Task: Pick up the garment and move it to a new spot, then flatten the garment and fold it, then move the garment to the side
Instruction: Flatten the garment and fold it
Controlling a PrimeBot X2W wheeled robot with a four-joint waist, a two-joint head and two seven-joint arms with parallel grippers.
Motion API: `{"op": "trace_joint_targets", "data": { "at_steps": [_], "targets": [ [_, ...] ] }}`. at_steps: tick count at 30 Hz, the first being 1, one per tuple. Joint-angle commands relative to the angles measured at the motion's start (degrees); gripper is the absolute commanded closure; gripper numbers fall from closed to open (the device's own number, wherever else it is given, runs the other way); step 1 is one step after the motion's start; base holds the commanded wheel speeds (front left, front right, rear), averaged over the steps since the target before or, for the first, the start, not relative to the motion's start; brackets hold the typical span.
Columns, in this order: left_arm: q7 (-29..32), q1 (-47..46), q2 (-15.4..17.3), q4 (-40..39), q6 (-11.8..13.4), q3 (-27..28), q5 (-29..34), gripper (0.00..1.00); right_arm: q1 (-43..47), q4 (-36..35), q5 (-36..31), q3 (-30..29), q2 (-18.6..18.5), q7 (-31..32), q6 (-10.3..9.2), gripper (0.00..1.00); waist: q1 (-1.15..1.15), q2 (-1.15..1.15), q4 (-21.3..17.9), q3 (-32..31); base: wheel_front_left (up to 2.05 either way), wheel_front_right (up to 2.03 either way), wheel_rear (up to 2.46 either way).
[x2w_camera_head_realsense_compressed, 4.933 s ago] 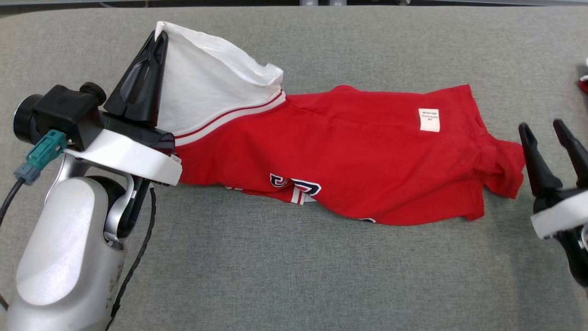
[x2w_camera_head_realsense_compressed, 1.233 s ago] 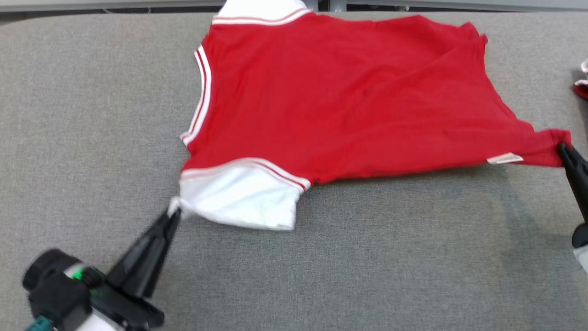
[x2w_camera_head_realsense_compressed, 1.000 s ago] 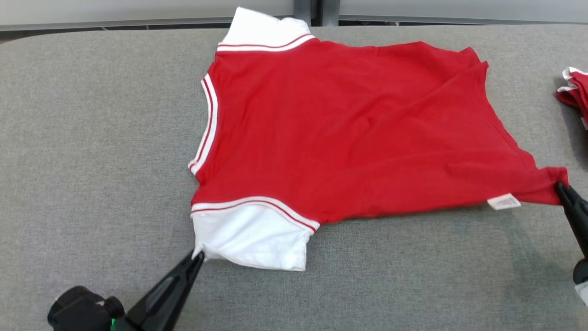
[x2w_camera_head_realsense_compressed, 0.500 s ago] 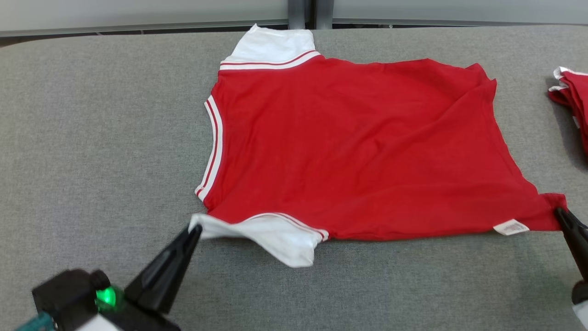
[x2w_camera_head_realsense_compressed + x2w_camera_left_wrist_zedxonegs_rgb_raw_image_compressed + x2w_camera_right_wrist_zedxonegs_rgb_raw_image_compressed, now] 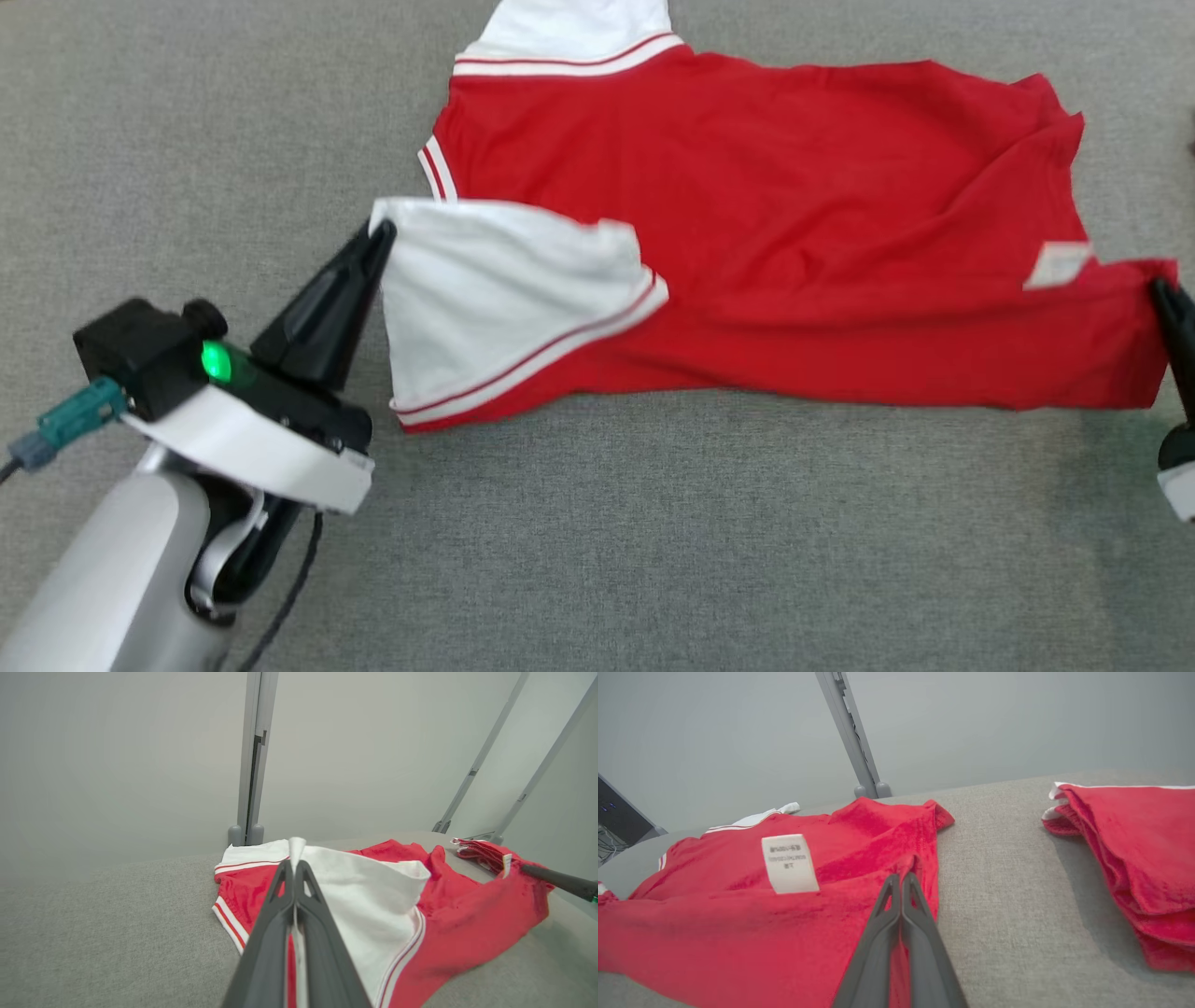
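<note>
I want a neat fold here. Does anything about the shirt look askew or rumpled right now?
Yes. The garment is creased and bunched at its far right corner. The left gripper holds the white sleeve farther over the red body than the right gripper holds the hem corner, so the folded flap sits skewed.

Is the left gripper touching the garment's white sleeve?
Touching. The left wrist view shows the left gripper shut on the white sleeve, with cloth pinched at its tip.

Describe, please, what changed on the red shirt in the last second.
The left gripper and right gripper carried the near edge of the shirt toward the far side, bringing the near white sleeve and label over its body. Both stay shut on it; the far sleeve stays put.
</note>
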Motion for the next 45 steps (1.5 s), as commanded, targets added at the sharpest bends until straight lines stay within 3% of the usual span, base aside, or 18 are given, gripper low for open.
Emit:
{"op": "trace_joint_targets", "data": {
  "at_steps": [1,5,6,7,8,12,19,26,34,37,45],
  "targets": [
    [-0.8,-1.9,0.0,1.2,-0.2,-0.2,0.6,1.00,-1.1,0.3,-0.4,-0.3,0.3,-0.3,-0.12,1.00,0.00,0.00,0.0,1.3,0.00,0.00,0.00],
    [-2.6,-6.4,0.1,6.8,-0.5,-1.7,1.7,0.96,-3.8,2.0,-1.7,0.3,0.9,-0.3,-0.12,1.00,0.00,0.00,-0.5,2.8,0.00,0.00,0.00],
    [-3.0,-7.2,0.0,8.2,-0.6,-2.1,1.8,0.67,-4.4,2.6,-2.0,0.6,1.2,-0.3,-0.12,0.76,0.00,0.00,-0.6,3.0,0.00,0.00,0.00],
    [-3.4,-8.0,-0.2,9.5,-0.6,-2.5,1.5,0.33,-4.9,3.2,-2.3,0.8,1.5,-0.3,-0.12,0.06,0.00,0.00,-0.7,3.2,0.00,0.00,0.00],
    [-3.8,-8.6,-0.2,10.7,-0.6,-2.7,1.3,0.00,-5.4,3.8,-2.7,0.5,1.8,-0.3,-0.12,0.00,0.00,0.00,-0.8,3.3,0.00,0.00,0.00],
    [-6.2,-8.9,-0.2,13.5,-0.5,-3.9,2.8,0.00,-4.9,4.5,-5.3,-2.9,3.8,-0.3,-0.12,0.00,0.00,0.00,-1.1,2.8,0.00,0.00,0.00],
    [-7.0,1.9,-1.4,12.1,5.0,-3.0,1.0,0.00,5.4,0.2,-10.8,-12.6,8.6,-0.3,-0.10,0.00,0.00,0.00,-1.2,-0.1,0.00,0.00,0.00],
    [-2.8,8.4,-4.0,12.7,8.2,-4.2,-2.7,0.00,11.4,-1.2,-11.3,-13.1,12.0,-0.3,-0.10,0.00,0.00,0.00,-0.8,-1.1,0.00,0.00,0.00],
    [2.0,7.9,-5.4,12.9,9.0,-6.7,-3.6,0.02,9.9,-0.2,-10.8,-10.5,12.9,-0.3,-0.10,0.00,0.00,0.00,-0.6,-0.7,0.00,0.00,0.00],
    [2.4,8.0,-5.1,12.5,9.0,-7.0,-3.5,1.00,8.5,0.9,-10.2,-9.6,13.1,-0.3,-0.10,0.00,0.00,0.00,-0.4,-0.5,0.00,0.00,0.00],
    [2.4,8.1,-4.1,11.6,8.6,-6.5,-4.1,1.00,3.9,7.1,-2.6,-5.1,12.7,-0.3,-0.10,0.00,0.00,0.00,0.3,-0.4,0.00,0.00,0.00]
  ]
}}
